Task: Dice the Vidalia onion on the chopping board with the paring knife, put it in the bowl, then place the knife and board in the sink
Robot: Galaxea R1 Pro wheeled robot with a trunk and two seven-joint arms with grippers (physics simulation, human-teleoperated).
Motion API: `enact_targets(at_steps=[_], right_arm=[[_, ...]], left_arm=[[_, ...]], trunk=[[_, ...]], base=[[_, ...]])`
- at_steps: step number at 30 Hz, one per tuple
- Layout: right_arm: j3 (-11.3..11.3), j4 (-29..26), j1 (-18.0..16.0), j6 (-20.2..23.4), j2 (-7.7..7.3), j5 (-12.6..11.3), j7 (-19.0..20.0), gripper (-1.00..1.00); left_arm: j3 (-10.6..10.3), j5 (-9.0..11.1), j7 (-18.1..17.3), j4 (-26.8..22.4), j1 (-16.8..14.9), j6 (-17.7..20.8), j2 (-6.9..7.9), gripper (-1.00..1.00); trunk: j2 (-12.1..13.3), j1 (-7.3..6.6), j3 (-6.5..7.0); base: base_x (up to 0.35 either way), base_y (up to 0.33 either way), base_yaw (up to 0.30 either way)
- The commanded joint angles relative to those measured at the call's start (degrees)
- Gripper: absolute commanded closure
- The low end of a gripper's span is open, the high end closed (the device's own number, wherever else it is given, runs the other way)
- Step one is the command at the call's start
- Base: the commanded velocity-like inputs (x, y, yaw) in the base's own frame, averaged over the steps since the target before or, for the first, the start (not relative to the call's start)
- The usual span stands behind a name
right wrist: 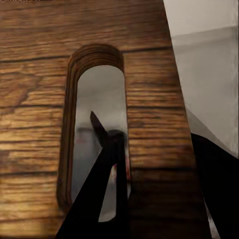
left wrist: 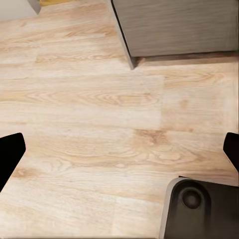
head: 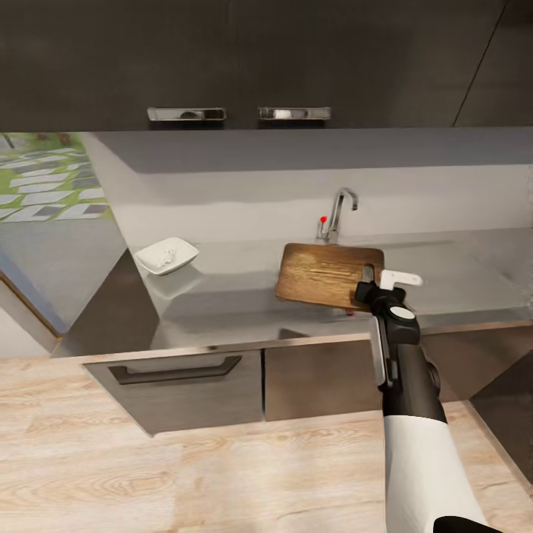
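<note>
Wooden chopping board point(head: 326, 275) is held tilted over the sink point(head: 337, 235): stiff, flat, slick-faced. Right gripper point(head: 376, 287) pinches its slotted end, one finger through the slot; a firm edge hold suits.

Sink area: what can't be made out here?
- Sink basin: head view, covered by the chopping board; the faucet stands behind it.
- Paring knife: right wrist view, a dark pointed shape at the board's slot, blade or gripper finger unclear.
- Bowl contents: head view, too small.
</note>
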Motion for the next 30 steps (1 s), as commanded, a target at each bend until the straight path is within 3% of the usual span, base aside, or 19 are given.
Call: enact_targets(at_steps=[1, 6, 14, 23, 30], right_arm=[[-0.01, -0.05, -0.05, 0.2, 0.05, -0.8, -1.12, 1.0], [-0.01, -0.05, -0.05, 0.06, 0.05, -2.24, -3.14, 1.0], [0.08, 0.14, -0.05, 0.07, 0.05, -2.54, -3.44, 1.0], [0.08, 0.62, -0.05, 0.07, 0.05, -2.54, -3.47, 1.0], [0.08, 0.79, -0.05, 0.07, 0.05, -2.56, -3.48, 1.0]], left_arm=[[-0.25, 0.1, 0.4, -0.17, -0.03, 0.03, 0.08, -1.0], [-0.25, 0.06, 0.4, -0.17, -0.03, 0.03, 0.08, -1.0], [-0.25, 0.06, 0.4, -0.2, -0.03, 0.03, 0.08, -1.0], [-0.25, 0.09, 0.4, -0.18, -0.03, 0.03, 0.08, -1.0], [-0.25, 0.1, 0.4, -0.17, -0.03, 0.03, 0.08, -1.0]], trunk=[[-0.12, 0.04, -0.1], [-0.12, 0.04, -0.1], [-0.12, 0.04, -0.1], [-0.12, 0.04, -0.1], [-0.12, 0.04, -0.1]], base=[[0.034, -0.314, 0.0], [0.117, -0.286, 0.0], [0.208, -0.239, 0.019], [0.21, -0.226, 0.264], [0.037, -0.043, 0.255]])
